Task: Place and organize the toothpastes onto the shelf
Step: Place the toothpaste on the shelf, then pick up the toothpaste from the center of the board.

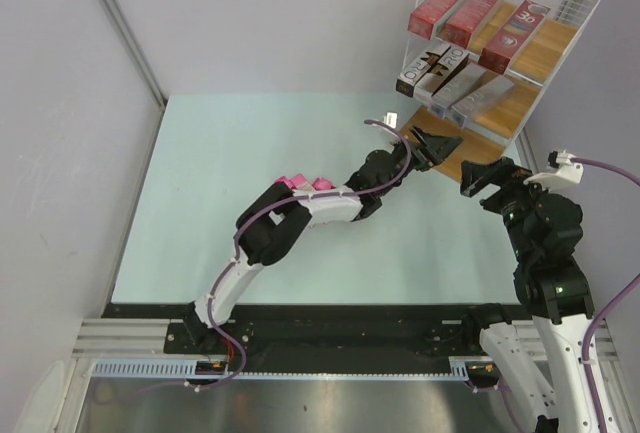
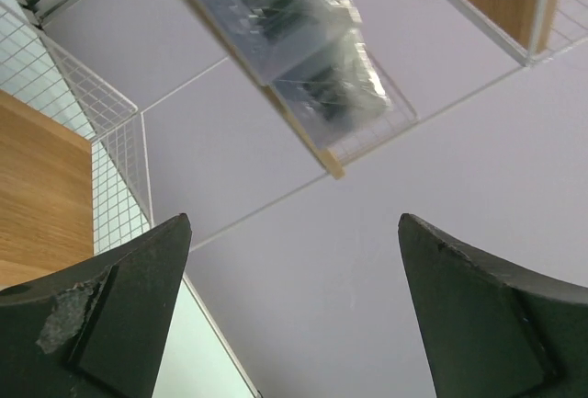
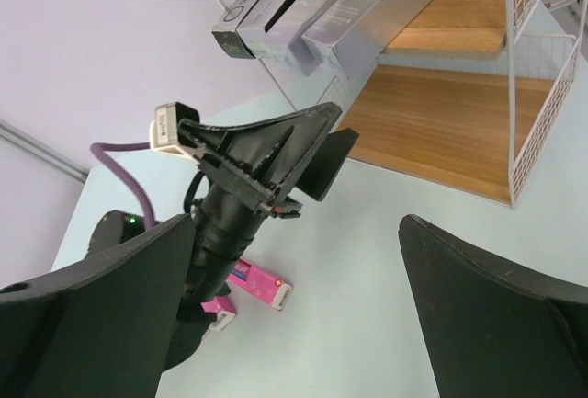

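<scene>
The left gripper (image 1: 438,141) stands wide and empty just beside the near corner of the bottom board (image 3: 441,127). The right gripper (image 3: 296,221), equally wide and empty, is at its 4 o'clock. The pink cartons (image 1: 305,183) look to be next. Draw straight back, clear of the thin wire sides (image 3: 537,122), then go to 8 o'clock, where the cartons lie on the worktop (image 1: 220,173), partly under the left arm (image 1: 300,215). Pinch one across its narrow faces, since glossy card may slip. On the shelf (image 1: 555,48), smooth wooden boards carry three dark red cartons (image 1: 465,8) on top and two silver-grey cartons (image 1: 455,83) below.
</scene>
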